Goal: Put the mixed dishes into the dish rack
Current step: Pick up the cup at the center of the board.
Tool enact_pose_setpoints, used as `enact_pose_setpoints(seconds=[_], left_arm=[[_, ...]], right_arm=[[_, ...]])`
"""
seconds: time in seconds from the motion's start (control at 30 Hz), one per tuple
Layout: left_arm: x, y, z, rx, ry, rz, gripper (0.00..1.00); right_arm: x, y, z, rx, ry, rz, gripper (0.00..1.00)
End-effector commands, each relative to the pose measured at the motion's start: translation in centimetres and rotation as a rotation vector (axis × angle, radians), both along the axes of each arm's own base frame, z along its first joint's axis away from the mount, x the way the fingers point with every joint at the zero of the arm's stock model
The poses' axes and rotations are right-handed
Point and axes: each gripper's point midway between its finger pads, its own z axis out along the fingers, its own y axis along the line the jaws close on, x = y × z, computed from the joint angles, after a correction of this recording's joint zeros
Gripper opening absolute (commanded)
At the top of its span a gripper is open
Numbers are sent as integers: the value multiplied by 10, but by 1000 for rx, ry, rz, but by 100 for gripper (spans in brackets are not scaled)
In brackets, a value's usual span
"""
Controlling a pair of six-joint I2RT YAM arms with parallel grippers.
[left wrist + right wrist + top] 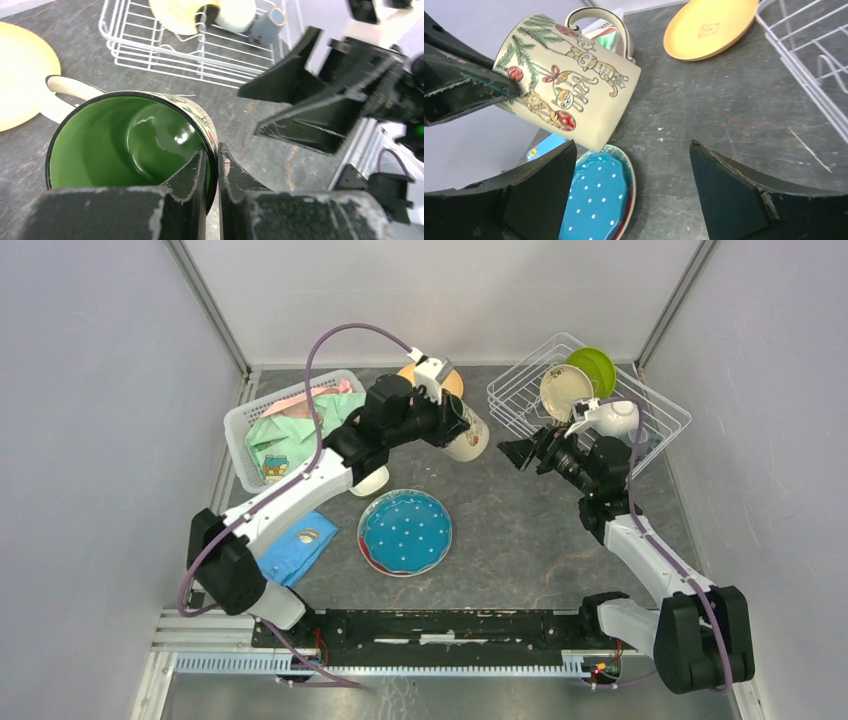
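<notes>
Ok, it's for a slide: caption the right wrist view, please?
The left jaws pinch the tilted cat-painted mug by its rim, facing the open right jaws; blue dotted plate and orange plate beyond.

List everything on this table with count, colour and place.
beige ceramic mug: one, green inside, held in the air
orange round plate: one, at the back, behind the mug
blue white-dotted plate: one, centre, atop a red plate
white wire dish rack: one, far right
lime-green plate, cream plate, white bowl: one each, in the rack
small grey cup: one, in the rack
white plastic basket: one, far left, holding clothes
white rounded dish: one, partly hidden, right of the basket
folded blue cloth: one, near left
left gripper: black, shut on the mug's rim
right gripper: black, open, facing the mug
</notes>
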Motion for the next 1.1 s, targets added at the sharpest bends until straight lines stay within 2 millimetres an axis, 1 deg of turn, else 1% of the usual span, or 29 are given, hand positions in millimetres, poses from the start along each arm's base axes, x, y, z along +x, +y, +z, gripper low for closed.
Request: enact_pose_setpoints(seconds=[0.0, 0.07, 0.17, 0.3, 0.37, 0.43, 0.5, 0.6, 0.67, 0.77, 0.83, 0.9, 1.0, 1.07], left_arm=[[-33, -9, 81, -223, -238, -179, 2], [-50, -9, 75, -204, -293, -272, 2], [-74, -6, 74, -205, -342, -381, 2], [-101, 0, 84, -224, -416, -488, 2], [-113, 5, 88, -241, -474, -524, 2], [-124, 8, 93, -258, -537, -560, 2], [-134, 11, 97, -272, -602, -605, 2], [-144, 13, 104, -284, -661, -641, 2], [-148, 14, 107, -279, -682, -670, 2], [-152, 13, 108, -261, -718, -712, 2], [-154, 13, 108, -253, -733, -726, 2], [-155, 14, 108, -247, -755, -733, 2], [-157, 14, 112, -250, -766, -743, 2], [-158, 14, 112, -252, -769, -753, 2]], right_arm=[[-10, 17, 42, 117, -125, 133, 87], [-14, 20, 51, 88, -197, 184, 84], [-19, 17, 60, 73, -264, 237, 82], [-35, 19, 81, 144, -349, 301, 82], [-52, 23, 95, 234, -397, 350, 82], [-70, 26, 105, 336, -419, 413, 82], [-86, 28, 112, 401, -440, 473, 82], [-94, 31, 112, 451, -436, 515, 81], [-96, 33, 112, 469, -430, 526, 81], [-98, 38, 117, 474, -446, 548, 82], [-97, 41, 123, 479, -454, 555, 86], [-95, 39, 126, 502, -455, 532, 90], [-87, 39, 123, 508, -437, 507, 90], [-87, 40, 126, 518, -441, 522, 88]])
